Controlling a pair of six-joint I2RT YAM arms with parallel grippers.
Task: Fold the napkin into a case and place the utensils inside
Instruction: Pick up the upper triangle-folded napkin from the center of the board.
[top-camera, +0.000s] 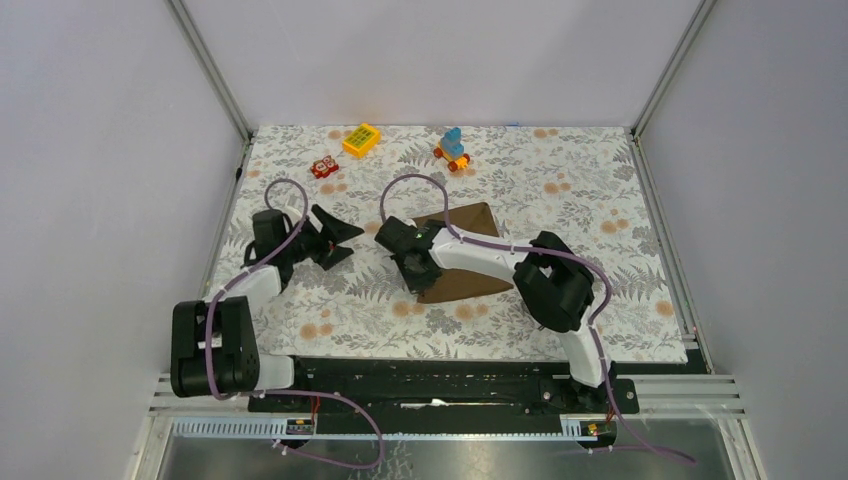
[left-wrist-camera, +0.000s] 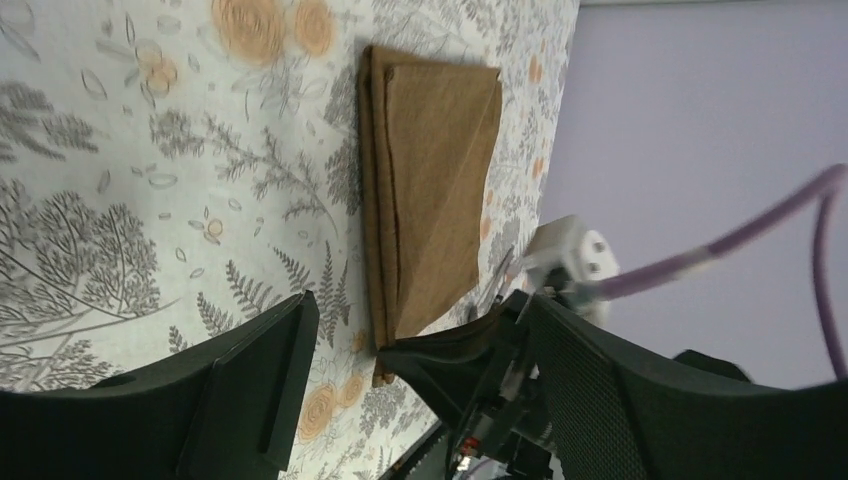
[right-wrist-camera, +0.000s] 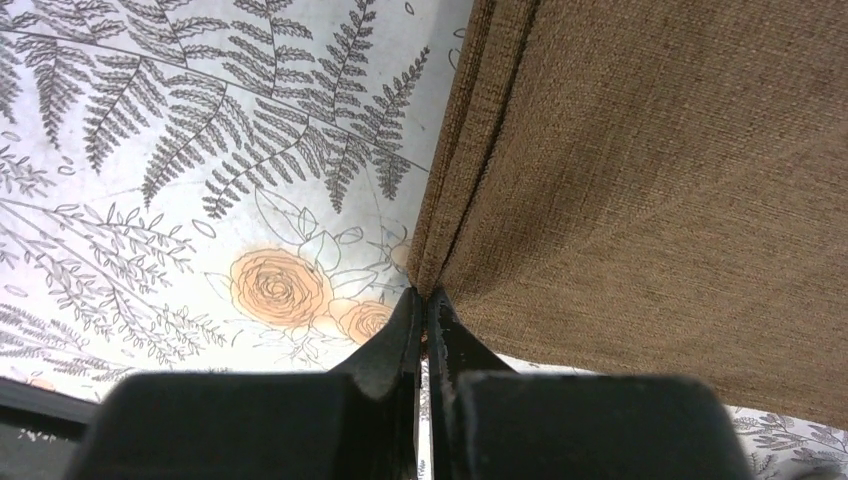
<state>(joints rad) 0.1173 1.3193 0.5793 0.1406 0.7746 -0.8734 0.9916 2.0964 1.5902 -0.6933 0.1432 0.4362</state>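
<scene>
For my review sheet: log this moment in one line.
right gripper: shut on napkin edge; left gripper: open, empty; napkin: folded

A tabletop (top-camera: 650, 310) is covered by a pale grey tablecloth (top-camera: 585, 190) printed with ferns and orange roses. A dark-brown napkin (top-camera: 472, 222), folded into layers, lies on the cloth. Three small toys sit beyond the napkin: a blue and orange wheeled toy (top-camera: 452, 148) straight behind it, a yellow block (top-camera: 361, 139) behind and left, and a red toy (top-camera: 323, 167) farther left.
</scene>
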